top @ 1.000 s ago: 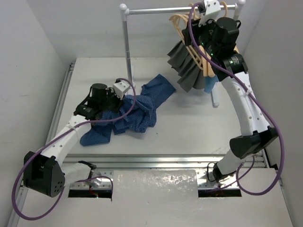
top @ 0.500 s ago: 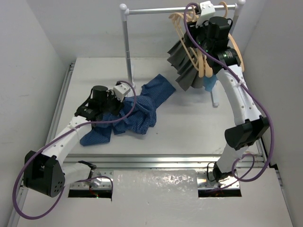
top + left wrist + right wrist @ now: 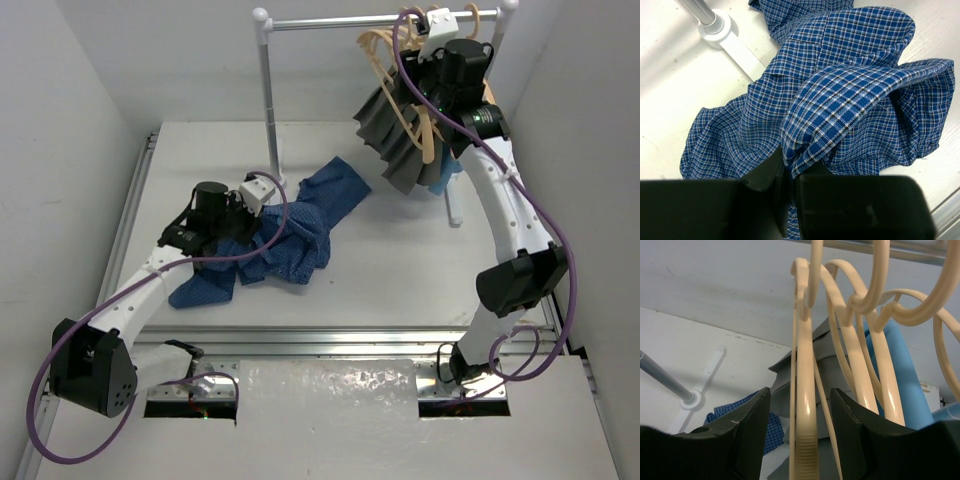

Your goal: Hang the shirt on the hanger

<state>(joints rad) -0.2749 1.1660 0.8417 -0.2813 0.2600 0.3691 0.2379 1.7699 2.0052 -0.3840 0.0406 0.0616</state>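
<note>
The blue checked shirt (image 3: 300,240) lies crumpled on the table left of centre. My left gripper (image 3: 248,215) is shut on a fold of the shirt (image 3: 850,100), pinched between its jaws (image 3: 790,172). Several pale tan hangers (image 3: 408,105) hang from the rail at the back right. My right gripper (image 3: 425,85) is raised among them. In the right wrist view it is open (image 3: 800,392), with its jaws on either side of the arm of the leftmost hanger (image 3: 805,370) and not closed on it.
The clothes rack has a rail (image 3: 340,22), a post (image 3: 268,100) and a white foot (image 3: 720,27) close to the shirt. A dark grey cloth (image 3: 385,135) and a teal-blue cloth (image 3: 900,370) hang on hangers beside my right gripper. White walls stand on both sides.
My right arm has lowered, its gripper still among the hangers. My left gripper has stayed shut on the shirt and barely moved.
</note>
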